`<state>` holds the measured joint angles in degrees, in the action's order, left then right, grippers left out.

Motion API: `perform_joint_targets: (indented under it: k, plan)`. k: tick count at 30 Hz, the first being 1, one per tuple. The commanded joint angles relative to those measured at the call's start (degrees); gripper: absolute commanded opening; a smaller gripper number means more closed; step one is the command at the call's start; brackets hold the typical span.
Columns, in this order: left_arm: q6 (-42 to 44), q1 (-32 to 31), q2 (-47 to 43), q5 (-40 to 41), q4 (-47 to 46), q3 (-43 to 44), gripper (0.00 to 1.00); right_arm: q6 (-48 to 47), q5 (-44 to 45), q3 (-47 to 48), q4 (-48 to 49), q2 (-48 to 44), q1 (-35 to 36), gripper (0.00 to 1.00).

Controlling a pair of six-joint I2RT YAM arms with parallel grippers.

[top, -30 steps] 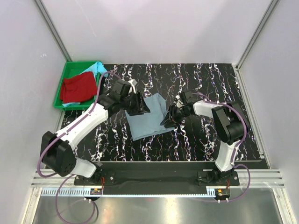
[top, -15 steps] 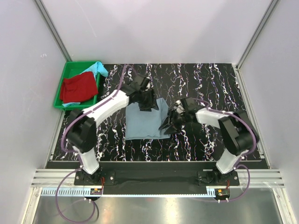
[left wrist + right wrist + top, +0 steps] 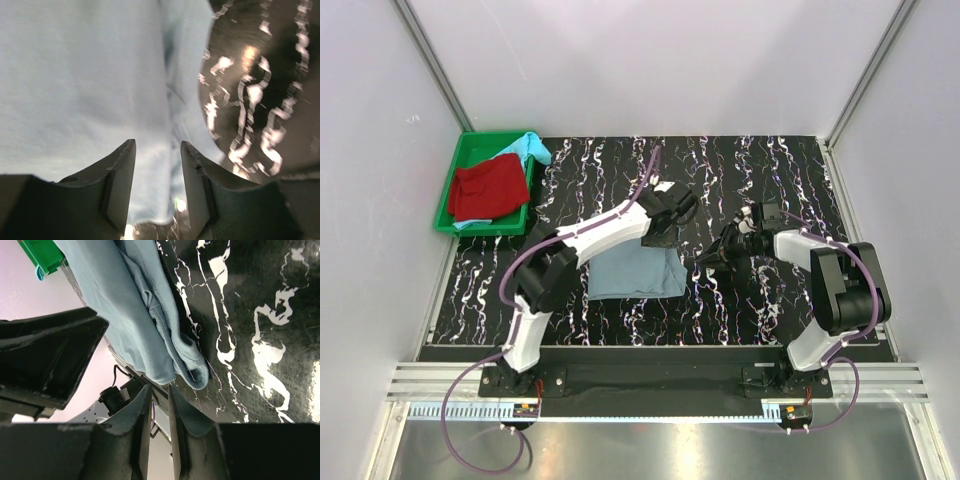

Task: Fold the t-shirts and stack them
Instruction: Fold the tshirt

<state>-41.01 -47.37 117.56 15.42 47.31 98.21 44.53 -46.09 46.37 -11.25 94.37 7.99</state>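
The grey-blue t-shirt [image 3: 632, 272] lies folded into a rectangle on the black marbled table [image 3: 770, 180]. My left gripper [image 3: 663, 232] hovers over its far right corner. Its jaws stand open with only cloth [image 3: 90, 75] below them [image 3: 157, 145]. My right gripper [image 3: 713, 257] is just right of the shirt's right edge, apart from it. Its jaws [image 3: 159, 387] stand a narrow gap apart and hold nothing. The shirt's rolled edge [image 3: 190, 357] lies ahead of them. The red t-shirt [image 3: 488, 187] and the turquoise t-shirt [image 3: 528, 147] lie in the green tray [image 3: 490, 137].
The tray stands at the far left of the table, and a corner of it shows in the right wrist view [image 3: 45, 252]. Pale walls close in the back and both sides. The left arm [image 3: 580, 240] reaches across the shirt's left part.
My left gripper has swung right along the shirt's far edge. My right gripper has drawn back to the right, off the shirt's edge. The shirt now lies squarer.
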Motion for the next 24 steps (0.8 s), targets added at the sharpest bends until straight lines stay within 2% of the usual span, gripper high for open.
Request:
perform_joint_targets:
  k: [1,7,11,17,21,22,24]
  plan:
    - [-0.6,-0.6,2.8,8.1,2.1,5.0,0.47,-1.3,-1.8,2.4,0.8,0.6,0.4,0.26]
    - [-1.0,-0.7,7.2,8.3,3.8,8.0,0.47,-1.3,-2.9,3.1,1.2,2.2,0.4,0.26]
    - [-1.3,-0.8,8.9,7.5,4.4,8.7,0.42,-1.1,-3.2,3.6,1.8,3.0,0.4,0.26]
    - [-1.4,-0.8,11.8,5.4,4.3,10.6,0.40,-0.5,-4.2,4.3,3.1,4.5,0.4,0.26]
    - [-1.2,-0.7,12.1,4.5,4.3,11.1,0.24,0.2,-4.6,4.7,3.9,5.9,0.7,0.26]
    - [-1.1,-0.5,11.9,4.2,4.3,11.2,0.12,0.3,-4.7,4.9,4.1,6.3,1.1,0.26]
    - [-0.7,-0.2,11.1,3.8,4.3,11.1,0.02,0.7,-5.1,5.4,4.5,7.5,1.8,0.26]
